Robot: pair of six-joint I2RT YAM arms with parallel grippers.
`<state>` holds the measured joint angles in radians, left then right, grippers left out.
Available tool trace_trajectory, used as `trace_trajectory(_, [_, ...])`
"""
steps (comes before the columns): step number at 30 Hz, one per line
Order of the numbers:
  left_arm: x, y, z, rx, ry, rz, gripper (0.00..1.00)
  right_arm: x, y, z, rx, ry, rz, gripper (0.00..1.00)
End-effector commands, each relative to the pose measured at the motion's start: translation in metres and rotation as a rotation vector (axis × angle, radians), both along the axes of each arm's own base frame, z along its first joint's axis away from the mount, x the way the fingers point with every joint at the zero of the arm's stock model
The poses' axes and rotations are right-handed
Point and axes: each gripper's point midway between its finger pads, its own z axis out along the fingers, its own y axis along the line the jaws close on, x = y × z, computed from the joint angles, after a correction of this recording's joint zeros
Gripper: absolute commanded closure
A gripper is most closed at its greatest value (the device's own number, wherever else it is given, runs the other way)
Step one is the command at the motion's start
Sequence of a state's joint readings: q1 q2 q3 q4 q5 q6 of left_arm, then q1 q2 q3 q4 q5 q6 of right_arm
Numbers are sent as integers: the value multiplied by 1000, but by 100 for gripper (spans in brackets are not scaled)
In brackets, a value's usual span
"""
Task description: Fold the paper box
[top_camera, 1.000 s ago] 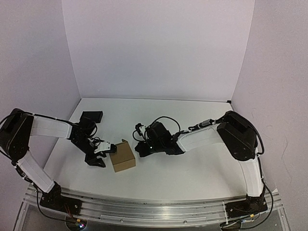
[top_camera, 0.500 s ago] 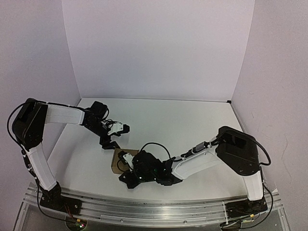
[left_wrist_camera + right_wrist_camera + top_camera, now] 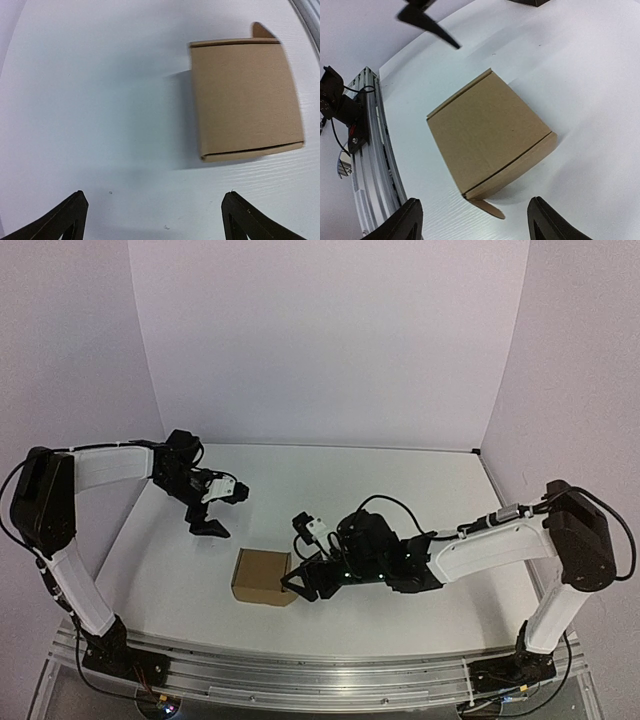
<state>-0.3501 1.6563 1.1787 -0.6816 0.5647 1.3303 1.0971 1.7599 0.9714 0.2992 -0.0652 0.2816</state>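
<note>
The paper box point(image 3: 262, 578) is a small closed brown cardboard box lying on the white table near the front edge, held by neither gripper. In the right wrist view the paper box point(image 3: 490, 132) has a small rounded tab point(image 3: 488, 208) sticking out at its near corner. My right gripper point(image 3: 303, 585) stands open just right of the box; in its own view the gripper point(image 3: 475, 204) has both fingers wide apart, short of the box. My left gripper point(image 3: 221, 510) hangs open behind and left of the box. Seen from the left wrist, the gripper point(image 3: 153, 197) holds nothing and the box point(image 3: 245, 97) lies ahead to the right.
The metal rail point(image 3: 300, 672) with cables runs along the table's near edge, close to the box. White walls point(image 3: 330, 340) close in the back and both sides. A dark object point(image 3: 526, 1) shows at the top edge of the right wrist view.
Both grippers have opened. My left arm pulled back and away from the box. My right gripper moved off the box to its right side, and the box now lies free.
</note>
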Motion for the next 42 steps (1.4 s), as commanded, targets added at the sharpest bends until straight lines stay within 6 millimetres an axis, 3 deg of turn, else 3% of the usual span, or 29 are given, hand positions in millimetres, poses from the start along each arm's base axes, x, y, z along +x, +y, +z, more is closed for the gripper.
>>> trace_trajectory(1, [-78, -16, 11, -20, -44, -277, 1, -9, 3, -29, -82, 17, 134, 26])
trace_trajectory(6, [-101, -31, 6, -26, -10, -297, 0, -16, 12, -51, -96, 65, 208, 25])
trace_trajectory(16, [-106, -36, -21, 6, 62, -286, 0, -22, 20, -61, -45, 146, 209, 34])
trace_trajectory(24, [-98, -43, -2, -21, 37, -280, 1, -10, 13, -59, -56, 15, 186, 29])
trace_trajectory(29, [-72, -74, 31, -164, 139, -133, 3, -16, 30, -57, -24, 31, 264, 34])
trace_trajectory(32, [-46, -88, 31, -178, 267, 47, 12, -19, 32, -66, -18, 82, 258, 38])
trace_trajectory(36, [-38, -73, 1, -78, 301, 124, 14, -17, 37, -68, 42, 119, 215, 46])
trace_trajectory(42, [-27, -49, 26, -180, 313, 135, 9, -8, 38, -69, 93, 159, 127, 66])
